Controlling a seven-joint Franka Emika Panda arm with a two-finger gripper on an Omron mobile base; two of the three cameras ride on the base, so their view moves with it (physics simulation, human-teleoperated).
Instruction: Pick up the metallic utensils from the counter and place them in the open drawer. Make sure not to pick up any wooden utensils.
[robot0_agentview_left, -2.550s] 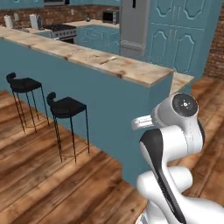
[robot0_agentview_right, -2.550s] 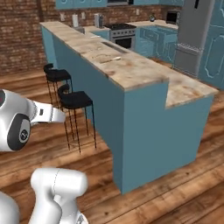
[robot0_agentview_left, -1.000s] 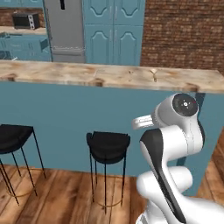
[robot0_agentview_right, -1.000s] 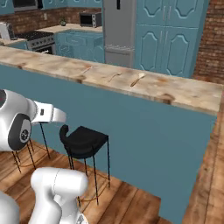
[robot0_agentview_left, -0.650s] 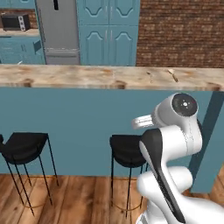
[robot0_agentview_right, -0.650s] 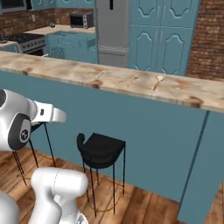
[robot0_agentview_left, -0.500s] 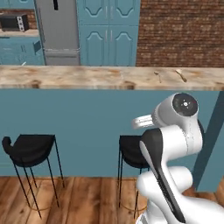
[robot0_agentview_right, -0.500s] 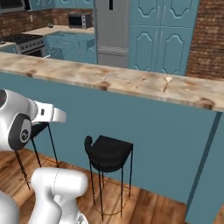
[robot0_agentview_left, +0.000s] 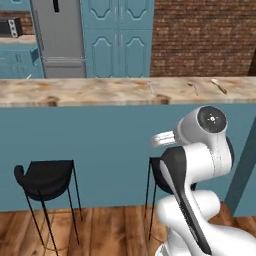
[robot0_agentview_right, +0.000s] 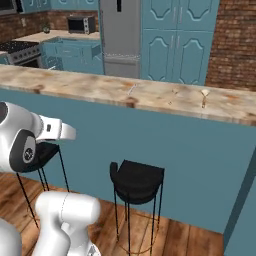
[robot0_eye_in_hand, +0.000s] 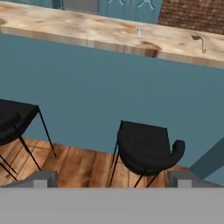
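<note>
Below the counter (robot0_eye_in_hand: 65, 24), well short of its top, the gripper (robot0_eye_in_hand: 109, 180) hangs spread wide and empty above 2 black stools (robot0_eye_in_hand: 146, 146); small utensils (robot0_eye_in_hand: 199, 40) lie on the slab.

No readable text.
No label, brand, number or sign can be read on any surface in these views.

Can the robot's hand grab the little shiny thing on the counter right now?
Probably not yet. The gripper is open but low, pointing at a black stool in front of the counter's teal wall. The small silver utensil lies up on top, well beyond it, so the arm would have to rise and reach.
</note>
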